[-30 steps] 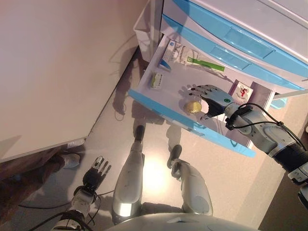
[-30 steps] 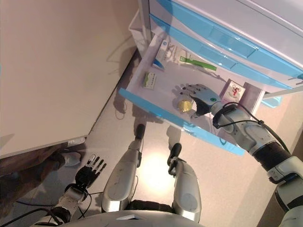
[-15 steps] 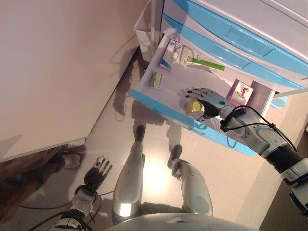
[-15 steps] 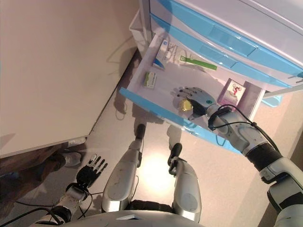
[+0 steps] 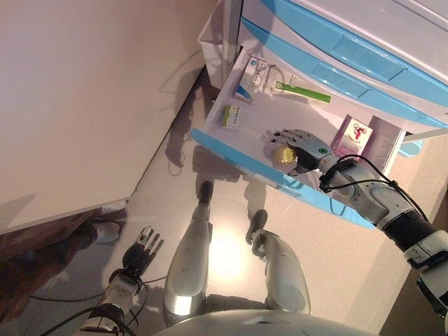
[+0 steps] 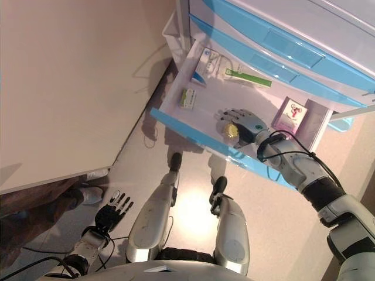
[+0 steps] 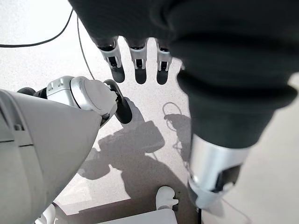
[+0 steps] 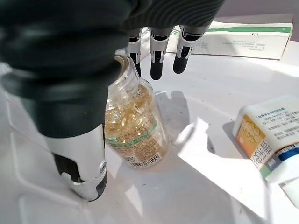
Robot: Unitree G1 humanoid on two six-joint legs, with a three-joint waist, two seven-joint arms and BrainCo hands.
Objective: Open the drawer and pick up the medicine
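Reaching into the open drawer [image 5: 231,140], I am working my right hand [image 5: 302,145] around the medicine, a clear bottle of yellow capsules [image 8: 133,126] standing upright on the white drawer floor near the blue front edge. The fingers [image 8: 157,60] are extending nearly straight over the bottle and the thumb [image 8: 84,158] is flanking its other side, not yet clamping. I am judging the smooth round bottle likely to tip or squirt out as the grip closes. The drawer above is overhanging, so lifting room is limited; a green-striped box [image 5: 302,91] and a pink box [image 5: 353,134] are sitting well apart. My left hand [image 5: 138,249] is hanging low, fingers spread, idle.
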